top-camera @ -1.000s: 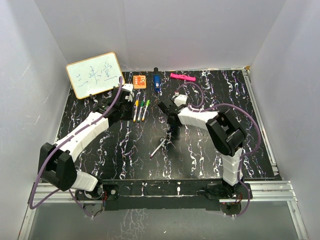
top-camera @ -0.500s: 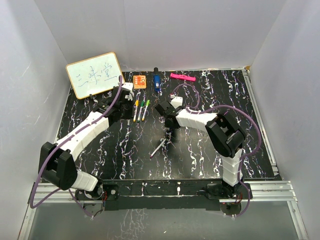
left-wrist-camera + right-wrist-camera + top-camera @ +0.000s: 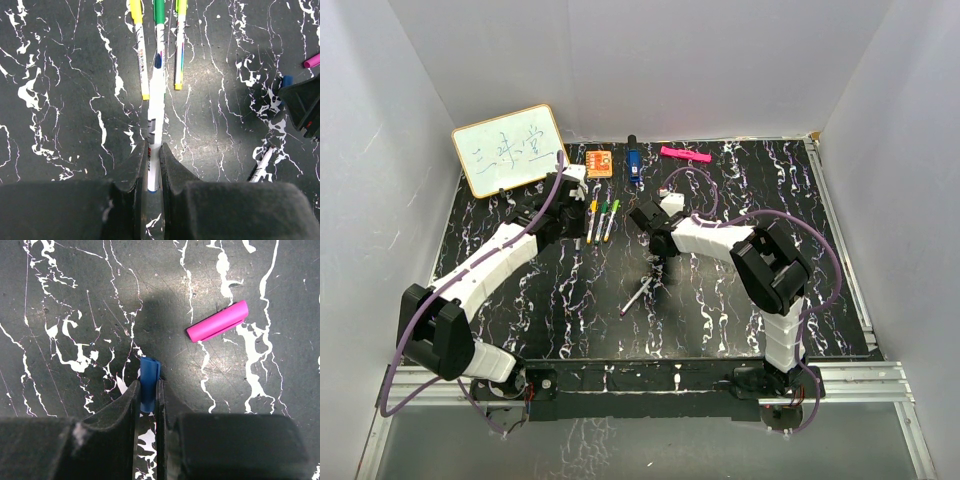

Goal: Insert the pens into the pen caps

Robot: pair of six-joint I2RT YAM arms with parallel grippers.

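Right hand point(image 3: 148, 388) shifted left, pinching blue cap point(image 3: 149, 376)

We find the blue cap point(image 3: 149, 375) hidden at its lower end between the fingers of the right gripper point(image 3: 148, 385), and the held pen point(image 3: 155, 115) likewise within the left gripper point(image 3: 153, 147). The top edge of the left wrist view crops three capped pens point(image 3: 141, 60); its right edge crops a pink cap point(image 3: 312, 61).
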